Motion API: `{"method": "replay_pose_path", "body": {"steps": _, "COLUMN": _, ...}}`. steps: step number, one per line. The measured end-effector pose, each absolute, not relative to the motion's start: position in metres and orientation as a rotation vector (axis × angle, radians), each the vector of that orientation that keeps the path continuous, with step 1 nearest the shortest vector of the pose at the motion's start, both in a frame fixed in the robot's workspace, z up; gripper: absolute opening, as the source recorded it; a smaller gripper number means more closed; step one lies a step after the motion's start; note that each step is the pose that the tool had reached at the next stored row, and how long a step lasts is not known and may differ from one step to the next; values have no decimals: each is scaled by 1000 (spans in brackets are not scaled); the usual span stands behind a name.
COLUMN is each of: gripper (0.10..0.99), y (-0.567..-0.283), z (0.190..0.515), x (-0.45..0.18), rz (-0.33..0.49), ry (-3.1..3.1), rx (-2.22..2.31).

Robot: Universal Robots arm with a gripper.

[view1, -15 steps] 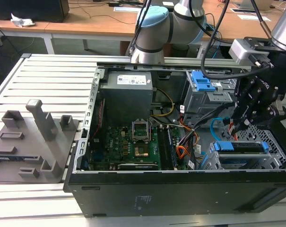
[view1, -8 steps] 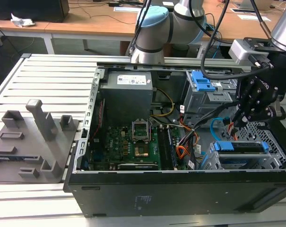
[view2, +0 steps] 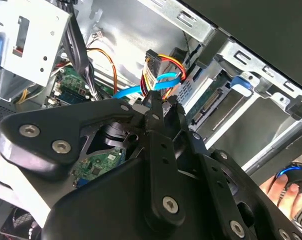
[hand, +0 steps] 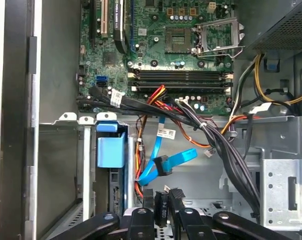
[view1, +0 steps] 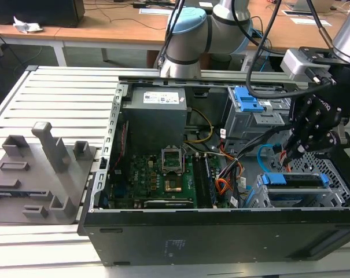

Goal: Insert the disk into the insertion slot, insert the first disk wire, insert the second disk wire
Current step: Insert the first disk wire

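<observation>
Disk [view1: 295, 180] lies in its slot [view1: 336, 200] at the exterior view's right, blue frame outward. I judge it rigid, weighty and sensitive to knocks, best held by that frame. The gripper [view1: 290, 155] hangs just above it.

In the second wrist view the fingers [view2: 155, 107] stand narrow, pinched on a small plug [view2: 151, 67] that trails red, yellow and orange wires. I judge the plug light and stiff and the wires limp, so the hold belongs on the plug body.

In the first wrist view the plug sits between the fingertips, near a blue flat cable [hand: 165, 165].
</observation>
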State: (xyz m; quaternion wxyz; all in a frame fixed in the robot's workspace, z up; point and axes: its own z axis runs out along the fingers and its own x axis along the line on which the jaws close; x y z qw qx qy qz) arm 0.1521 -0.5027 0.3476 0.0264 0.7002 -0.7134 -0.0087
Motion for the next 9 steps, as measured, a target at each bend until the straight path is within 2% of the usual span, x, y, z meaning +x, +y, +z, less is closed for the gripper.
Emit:
{"method": "replay_pose_path", "body": {"steps": 7, "gripper": 267, "y": -516, "z": 348, "x": 152, "rz": -25, "ry": -2204, "rx": 2163}}
{"method": "replay_pose_path", "body": {"steps": 8, "gripper": 251, "y": -516, "z": 348, "x": 152, "rz": -26, "ry": -2204, "rx": 2163}}
{"method": "replay_pose_path", "body": {"steps": 9, "gripper": 188, "y": -516, "z": 348, "x": 152, "rz": -26, "ry": -2204, "rx": 2163}}
